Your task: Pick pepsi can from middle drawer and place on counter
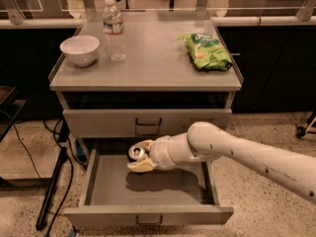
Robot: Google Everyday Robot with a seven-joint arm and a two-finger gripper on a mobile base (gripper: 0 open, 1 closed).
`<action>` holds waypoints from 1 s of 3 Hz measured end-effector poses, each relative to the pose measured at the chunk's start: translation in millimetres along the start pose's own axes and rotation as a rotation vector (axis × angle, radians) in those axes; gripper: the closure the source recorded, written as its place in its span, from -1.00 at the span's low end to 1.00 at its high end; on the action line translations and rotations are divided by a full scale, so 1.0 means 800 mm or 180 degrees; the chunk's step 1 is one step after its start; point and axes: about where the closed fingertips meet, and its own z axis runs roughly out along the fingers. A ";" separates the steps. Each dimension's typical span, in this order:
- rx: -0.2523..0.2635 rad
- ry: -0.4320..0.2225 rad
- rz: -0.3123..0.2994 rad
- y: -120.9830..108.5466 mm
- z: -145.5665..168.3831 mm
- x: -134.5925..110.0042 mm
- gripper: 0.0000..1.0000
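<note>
The middle drawer (103, 191) is pulled open below the counter (153, 63). My gripper (138, 157) is inside the drawer, at its back middle, reaching in from the right. It is shut on the pepsi can (137, 151), whose silver top faces the camera; the dark body is mostly hidden by the cream fingers (141, 165). The can is tilted and held a little above the drawer floor, with a shadow under it.
On the counter stand a white bowl (79, 50), a clear water bottle (114, 31) and a green chip bag (205, 51). A closed upper drawer (148, 122) sits just above the gripper. A dark pole and cables (52, 184) lie at the left.
</note>
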 end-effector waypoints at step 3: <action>0.0134 -0.0026 -0.0191 -0.001 -0.048 -0.067 1.00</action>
